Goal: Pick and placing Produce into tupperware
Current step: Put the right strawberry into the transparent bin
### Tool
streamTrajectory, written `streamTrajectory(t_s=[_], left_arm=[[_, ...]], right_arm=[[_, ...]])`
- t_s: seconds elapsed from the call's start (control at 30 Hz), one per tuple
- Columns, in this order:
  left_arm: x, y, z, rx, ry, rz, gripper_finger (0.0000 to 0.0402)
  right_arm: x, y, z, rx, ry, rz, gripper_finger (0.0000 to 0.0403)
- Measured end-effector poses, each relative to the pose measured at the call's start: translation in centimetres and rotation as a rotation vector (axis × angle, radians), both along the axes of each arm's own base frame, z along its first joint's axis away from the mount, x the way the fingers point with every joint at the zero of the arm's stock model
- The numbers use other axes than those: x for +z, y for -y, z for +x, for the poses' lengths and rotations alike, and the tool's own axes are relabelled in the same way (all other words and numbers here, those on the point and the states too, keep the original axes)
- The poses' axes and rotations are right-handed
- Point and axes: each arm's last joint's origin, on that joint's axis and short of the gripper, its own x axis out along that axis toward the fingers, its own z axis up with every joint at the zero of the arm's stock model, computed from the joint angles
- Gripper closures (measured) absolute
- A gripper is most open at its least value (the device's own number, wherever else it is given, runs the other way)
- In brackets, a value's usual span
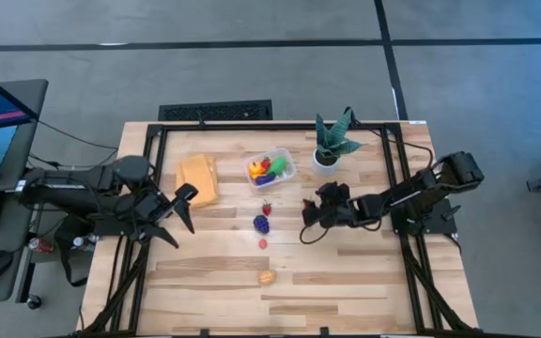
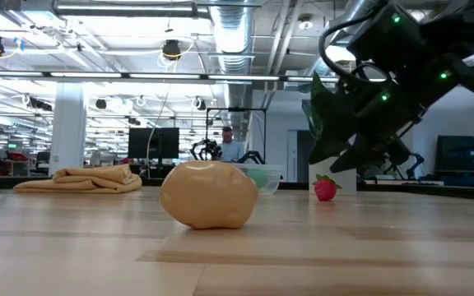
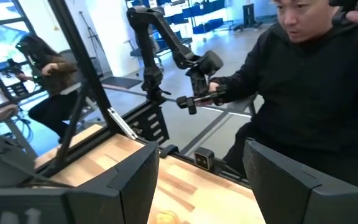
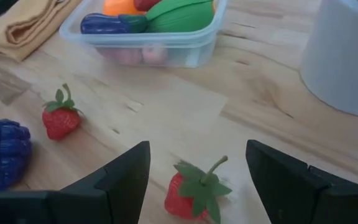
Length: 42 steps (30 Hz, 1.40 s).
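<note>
The clear tupperware (image 1: 270, 169) sits at the table's far middle and holds orange, green, red and dark produce (image 4: 160, 12). On the bare wood lie a strawberry (image 4: 61, 118), purple grapes (image 4: 2, 152), a small red bit (image 1: 263, 243) and a tan piece (image 2: 210, 193). My right gripper (image 4: 197, 155) is open, slanting down over a second strawberry (image 4: 194, 193). That strawberry lies on the table between the fingers, which do not touch it. My left gripper (image 1: 181, 214) is open and raised at the table's left side, near the cloth, with nothing in it.
A folded tan-yellow cloth (image 1: 198, 178) lies left of the tub. A spiky green plant in a white pot (image 1: 332, 141) stands right of it, close behind my right gripper. A person (image 3: 316, 81) and another arm (image 3: 166, 43) show beyond the table. Bare wood spreads toward the near edge.
</note>
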Motion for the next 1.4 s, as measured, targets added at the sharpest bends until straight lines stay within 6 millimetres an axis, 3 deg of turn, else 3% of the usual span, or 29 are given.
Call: streamTrajectory(t_s=[0.2, 0.6, 0.9, 1.4], left_arm=[[-0.1, 0.4, -0.1, -0.025, -0.017, -0.005, 0.0178], [0.0, 0.8, -0.1, -0.004, -0.012, -0.004, 0.0178], [-0.1, 0.8, -0.1, -0.003, -0.027, -0.008, 0.0178], [-0.1, 0.8, -0.1, -0.003, -0.029, -0.008, 0.0178]], right_arm=[[-0.2, 0.5, 0.1, -0.014, -0.003, 0.017, 0.0143], [-3.9, 0.4, 2.0, 0.004, -0.084, 0.025, 0.0143], [-3.7, 0.1, 2.0, 0.021, -0.090, 0.041, 0.0146], [-4.0, -1.1, 1.4, 0.051, -0.141, 0.018, 0.0234]])
